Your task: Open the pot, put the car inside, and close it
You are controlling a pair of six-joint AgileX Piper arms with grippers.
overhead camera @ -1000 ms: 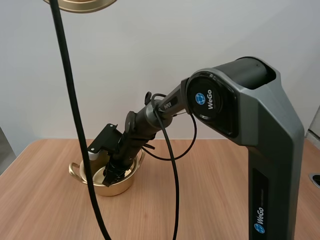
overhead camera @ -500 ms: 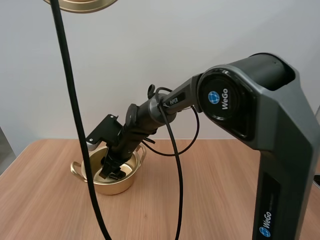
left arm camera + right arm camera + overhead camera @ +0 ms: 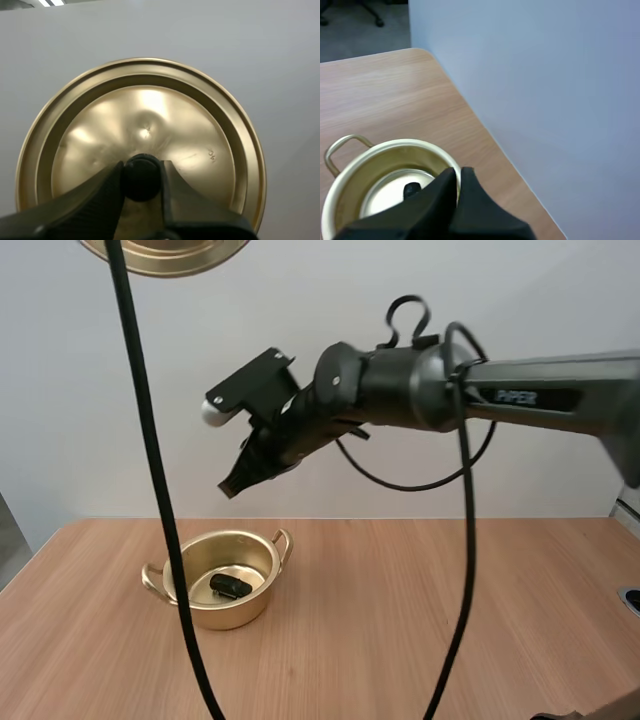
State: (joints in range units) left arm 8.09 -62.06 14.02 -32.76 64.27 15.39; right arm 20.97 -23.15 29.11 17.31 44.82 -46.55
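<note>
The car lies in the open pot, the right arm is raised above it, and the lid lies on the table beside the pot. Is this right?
Not quite. The lid is not on the table: the left jaws hold it in the air by its knob, as the left wrist view shows. The car does lie in the open pot, with the right arm raised above.

Gold pot and lid; black car; pale wood-grain table.
</note>
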